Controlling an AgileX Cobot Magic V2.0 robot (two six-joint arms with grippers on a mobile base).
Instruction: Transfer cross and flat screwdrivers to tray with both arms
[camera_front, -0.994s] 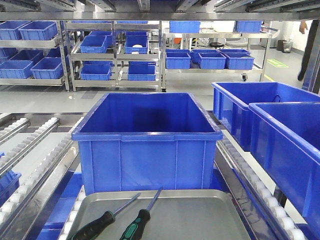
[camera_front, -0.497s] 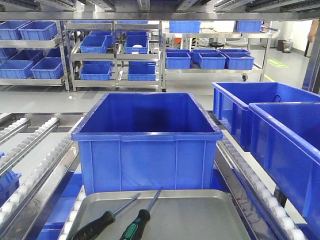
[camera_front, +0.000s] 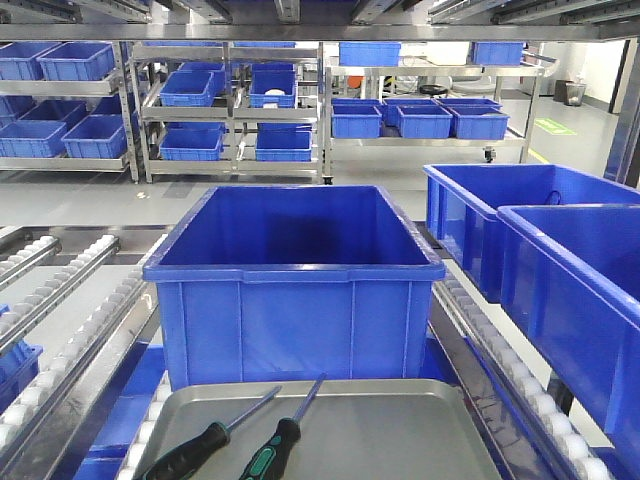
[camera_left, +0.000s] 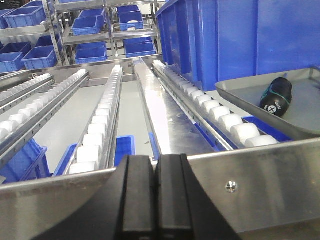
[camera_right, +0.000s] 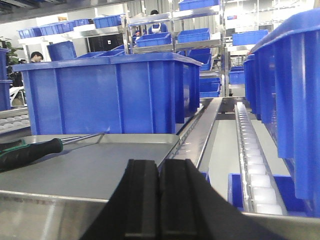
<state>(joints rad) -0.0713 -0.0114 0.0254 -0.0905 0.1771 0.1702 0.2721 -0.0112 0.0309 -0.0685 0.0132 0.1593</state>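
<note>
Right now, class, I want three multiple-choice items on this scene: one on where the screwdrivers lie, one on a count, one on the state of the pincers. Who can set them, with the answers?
1. Where do the two black-handled, green-accented screwdrivers lie?
A. In the deep blue plastic bin
B. On the shallow grey metal tray
C. On the white rollers

2. How many screwdrivers are on that tray?
A. One
B. Two
C. Three

3. How do the left pincer and right pincer stand?
A. Both shut and empty
B. Both open
C. One shut on a screwdriver

Answers: 1 B, as both rest on the tray in front of the deep blue plastic bin; 2 B, as the front view shows two side by side; 3 A, as each wrist view shows black fingers pressed together with nothing between.
</note>
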